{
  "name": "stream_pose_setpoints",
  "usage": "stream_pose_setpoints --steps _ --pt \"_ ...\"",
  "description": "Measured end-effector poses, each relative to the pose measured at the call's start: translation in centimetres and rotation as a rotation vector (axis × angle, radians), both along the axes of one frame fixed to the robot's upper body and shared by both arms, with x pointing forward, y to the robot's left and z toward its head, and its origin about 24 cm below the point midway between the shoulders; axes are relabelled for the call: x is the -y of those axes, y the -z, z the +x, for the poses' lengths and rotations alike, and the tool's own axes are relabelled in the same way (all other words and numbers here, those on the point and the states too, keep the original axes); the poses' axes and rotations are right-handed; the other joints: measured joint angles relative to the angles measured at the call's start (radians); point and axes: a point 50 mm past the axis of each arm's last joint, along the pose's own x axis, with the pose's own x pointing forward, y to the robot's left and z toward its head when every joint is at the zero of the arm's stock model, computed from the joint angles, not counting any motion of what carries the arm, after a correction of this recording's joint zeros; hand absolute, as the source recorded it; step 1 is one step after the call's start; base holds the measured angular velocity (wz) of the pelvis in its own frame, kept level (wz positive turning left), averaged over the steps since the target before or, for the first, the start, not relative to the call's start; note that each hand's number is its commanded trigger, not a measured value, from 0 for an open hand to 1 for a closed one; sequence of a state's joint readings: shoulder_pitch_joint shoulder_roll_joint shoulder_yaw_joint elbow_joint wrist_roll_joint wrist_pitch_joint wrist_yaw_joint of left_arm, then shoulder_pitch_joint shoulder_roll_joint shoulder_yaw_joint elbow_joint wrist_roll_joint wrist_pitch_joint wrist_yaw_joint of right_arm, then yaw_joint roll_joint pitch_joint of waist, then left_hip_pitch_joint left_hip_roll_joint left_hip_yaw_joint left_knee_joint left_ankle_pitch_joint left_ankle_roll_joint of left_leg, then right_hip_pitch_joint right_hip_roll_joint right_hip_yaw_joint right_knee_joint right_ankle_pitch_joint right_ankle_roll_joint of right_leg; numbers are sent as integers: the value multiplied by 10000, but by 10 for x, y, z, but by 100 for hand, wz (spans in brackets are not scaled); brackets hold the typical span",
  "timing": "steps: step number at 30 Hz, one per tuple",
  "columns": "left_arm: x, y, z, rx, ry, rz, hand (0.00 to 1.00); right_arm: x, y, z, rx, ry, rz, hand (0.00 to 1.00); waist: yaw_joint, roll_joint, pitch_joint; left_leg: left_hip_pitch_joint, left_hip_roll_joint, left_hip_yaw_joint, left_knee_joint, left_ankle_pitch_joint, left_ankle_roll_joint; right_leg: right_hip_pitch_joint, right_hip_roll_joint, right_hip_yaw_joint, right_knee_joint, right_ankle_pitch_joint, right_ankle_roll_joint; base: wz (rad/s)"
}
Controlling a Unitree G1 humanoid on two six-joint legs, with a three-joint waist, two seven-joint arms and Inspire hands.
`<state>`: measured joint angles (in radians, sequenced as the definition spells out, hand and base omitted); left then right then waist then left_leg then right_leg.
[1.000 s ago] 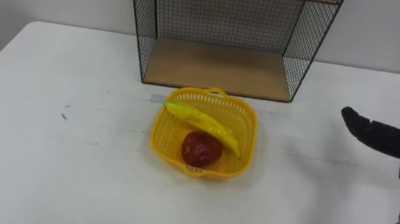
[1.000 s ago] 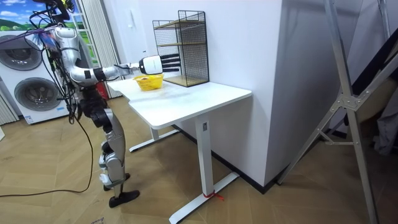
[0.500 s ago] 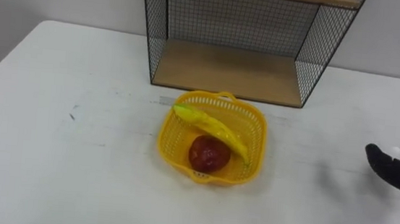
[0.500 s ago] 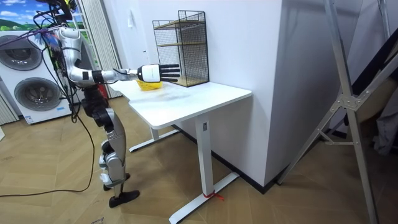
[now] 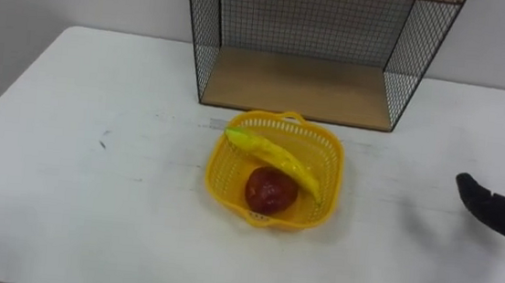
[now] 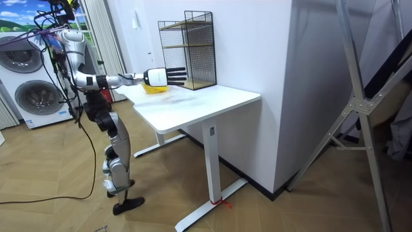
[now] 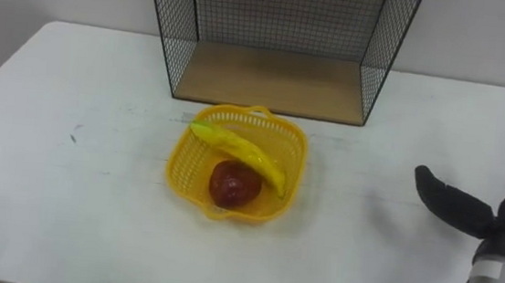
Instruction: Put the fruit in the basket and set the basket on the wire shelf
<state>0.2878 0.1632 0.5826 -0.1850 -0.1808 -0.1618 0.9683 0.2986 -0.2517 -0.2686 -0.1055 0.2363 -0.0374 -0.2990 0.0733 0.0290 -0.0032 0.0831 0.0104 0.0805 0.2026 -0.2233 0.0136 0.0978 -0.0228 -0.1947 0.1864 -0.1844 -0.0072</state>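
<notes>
– White table (image 7: 64,198) first: where is the right hand (image 7: 456,206) hovering?
– Off to the right of the basket (image 7: 177,167), well apart, fingers stretching out straight, holding nothing.
– And the fruit?
– Banana (image 7: 233,151) and red fruit (image 7: 233,184) are lying inside the basket; the wire shelf (image 7: 267,79) is standing just behind it

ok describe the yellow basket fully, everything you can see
The yellow basket is a plastic-looking, squarish bowl with latticed walls and a small tab on its far rim. It stands upright on the white table, in front of the wire shelf, apart from it. A banana and a red fruit lie inside. No hand touches it.
</notes>
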Motion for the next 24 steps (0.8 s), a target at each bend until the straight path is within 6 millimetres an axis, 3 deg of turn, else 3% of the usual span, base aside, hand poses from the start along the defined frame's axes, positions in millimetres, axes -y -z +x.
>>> stream_pose_setpoints --steps 4,6,9,14,18,24 --pt "8 -7 13 227 1310 227 0 -1 2 0 107 -246 133 0 -157 -52 48 35 3 -21 2 0 0 44 5 6 -12 0 0 2" --pt "17 -7 24 346 2486 136 0 -3 3 0 292 -382 461 0 -176 -112 159 0 -3 -5 -3 -8 7 51 4 25 -11 0 0 -3" --pt "28 -6 41 717 3873 -242 0 -8 6 2 184 -696 549 0 -309 -214 209 -52 -21 -4 10 -10 11 20 1 47 -36 0 0 0" --pt "48 -7 65 919 6164 -393 0 -18 10 6 58 -1506 783 0 -374 -264 152 -27 9 264 -37 -5 15 -167 31 303 4 1 -1 -15" --pt "76 0 82 690 8474 -665 0 -32 16 8 -24 -2289 1254 0 -507 -318 116 -14 8 269 -40 -5 15 -209 40 489 -3 2 0 -12" --pt "99 8 93 1096 11101 -1668 0 -47 19 15 541 -2831 2627 0 -711 -314 102 41 31 363 -103 -5 13 -248 67 656 -6 3 -2 -8"
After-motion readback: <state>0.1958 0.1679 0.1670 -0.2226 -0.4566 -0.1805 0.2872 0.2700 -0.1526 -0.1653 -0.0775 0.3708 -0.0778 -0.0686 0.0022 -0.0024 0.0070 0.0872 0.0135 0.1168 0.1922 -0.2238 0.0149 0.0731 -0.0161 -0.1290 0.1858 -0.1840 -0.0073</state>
